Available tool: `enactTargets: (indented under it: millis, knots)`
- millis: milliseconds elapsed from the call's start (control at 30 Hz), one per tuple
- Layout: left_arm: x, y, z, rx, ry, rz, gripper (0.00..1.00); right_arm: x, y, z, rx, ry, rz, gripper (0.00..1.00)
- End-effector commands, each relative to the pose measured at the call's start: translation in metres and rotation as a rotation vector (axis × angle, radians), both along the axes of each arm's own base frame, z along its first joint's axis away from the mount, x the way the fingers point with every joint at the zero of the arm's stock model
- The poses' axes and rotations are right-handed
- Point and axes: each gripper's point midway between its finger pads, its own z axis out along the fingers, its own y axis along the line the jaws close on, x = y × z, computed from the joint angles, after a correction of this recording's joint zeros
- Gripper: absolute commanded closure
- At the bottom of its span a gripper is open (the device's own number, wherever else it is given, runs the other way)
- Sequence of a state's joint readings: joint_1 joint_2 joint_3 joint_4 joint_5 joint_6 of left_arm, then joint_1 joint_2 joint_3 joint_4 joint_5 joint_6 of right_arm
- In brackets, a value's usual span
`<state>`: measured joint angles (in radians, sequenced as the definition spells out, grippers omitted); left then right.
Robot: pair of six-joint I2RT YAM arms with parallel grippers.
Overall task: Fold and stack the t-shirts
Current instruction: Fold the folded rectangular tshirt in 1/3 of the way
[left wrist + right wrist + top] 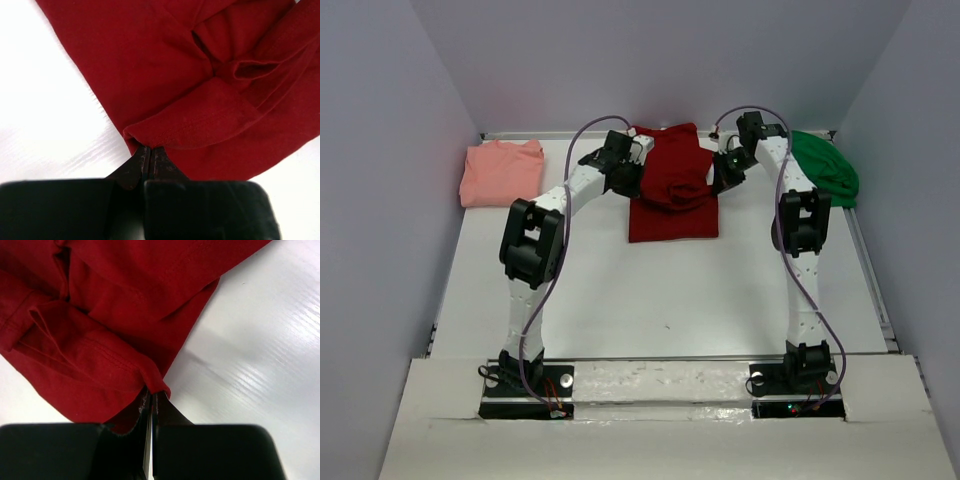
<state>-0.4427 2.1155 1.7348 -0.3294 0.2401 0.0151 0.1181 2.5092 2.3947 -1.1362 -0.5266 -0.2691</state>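
The dark red shirt (670, 195) lies at the far middle of the counter (650, 300). Its far part is bunched up above the flat near part. The left jaws are pinched tight on a hemmed fold at the shirt's left edge. The right jaws are closed just as tight on a hemmed corner at its right edge, and the cloth spans between them. The salmon-pink shirt (502, 172) sits folded in the far left corner, and the green shirt (825, 168) is heaped at far right. Both are well apart from the jaws.

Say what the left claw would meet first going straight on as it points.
The dark red t-shirt: the left claw pinches its hemmed edge, with bunched cloth seemingly directly ahead.
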Motion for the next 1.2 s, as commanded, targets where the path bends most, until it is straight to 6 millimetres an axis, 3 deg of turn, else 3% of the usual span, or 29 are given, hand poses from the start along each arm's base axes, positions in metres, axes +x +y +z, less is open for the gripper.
enactTargets:
  millis: [0,233,267,300,367,400,433,533,600,633,733,767,800,900,967,1000,1033,1067,1100,1167]
  knots:
    - [0.021,0.004,0.015,0.008,-0.068,0.053,1.0,0.019,0.001,0.006,0.022,-0.068,-0.006,1.0]
    - [0.026,0.008,0.001,0.037,-0.061,0.074,1.0,0.023,0.0,0.001,0.014,-0.076,-0.005,1.0]
    - [0.026,0.008,0.001,0.039,-0.062,0.076,1.0,0.023,0.0,0.0,0.013,-0.074,-0.006,0.95]
    - [0.027,0.008,0.001,0.024,-0.052,0.102,1.0,0.023,0.0,0.0,0.012,-0.074,-0.007,0.81]
    - [0.029,0.009,0.0,0.029,-0.056,0.107,1.0,0.024,0.0,0.0,0.012,-0.075,-0.007,0.71]
    - [0.029,0.008,0.001,0.028,-0.059,0.11,0.96,0.024,0.0,0.0,0.012,-0.075,-0.007,0.62]
    - [0.03,0.009,0.001,0.03,-0.06,0.111,0.79,0.024,-0.001,0.0,0.006,-0.079,-0.007,0.56]
    - [0.03,0.009,0.004,0.028,-0.068,0.114,0.69,0.025,-0.002,0.003,-0.002,-0.09,-0.006,0.37]
    - [0.032,0.012,0.009,0.025,-0.086,0.13,0.52,0.026,-0.004,0.005,-0.014,-0.098,-0.009,0.32]
    - [0.033,0.013,0.011,0.032,-0.096,0.139,0.38,0.026,-0.005,0.005,-0.02,-0.1,-0.01,0.27]
    - [0.035,0.016,0.025,0.028,-0.139,0.154,0.09,0.029,-0.009,0.011,-0.039,-0.121,-0.017,0.23]
    - [0.036,0.017,0.034,0.032,-0.166,0.164,0.06,0.031,-0.01,0.013,-0.049,-0.13,-0.022,0.23]
    - [0.037,0.019,0.037,0.042,-0.18,0.169,0.01,0.033,-0.011,0.022,-0.052,-0.152,-0.024,0.22]
    - [0.04,0.023,0.063,0.041,-0.236,0.182,0.01,0.039,-0.017,0.04,-0.081,-0.206,-0.038,0.2]
    - [0.043,0.037,0.081,0.102,-0.301,0.201,0.01,0.043,-0.022,0.07,-0.102,-0.285,-0.047,0.19]
    - [0.041,0.042,0.101,0.098,-0.345,0.201,0.01,0.044,-0.025,0.082,-0.117,-0.317,-0.054,0.19]
    - [0.039,0.047,0.111,0.126,-0.381,0.183,0.01,0.045,-0.028,0.117,-0.124,-0.404,-0.061,0.19]
    - [0.037,0.048,0.122,0.126,-0.405,0.18,0.01,0.046,-0.031,0.109,-0.141,-0.4,-0.062,0.19]
    - [0.029,0.052,0.137,0.113,-0.431,0.168,0.01,0.036,-0.035,0.131,-0.155,-0.436,-0.073,0.21]
    - [0.012,0.051,0.152,0.084,-0.421,0.116,0.01,0.018,-0.039,0.155,-0.161,-0.468,-0.068,0.24]
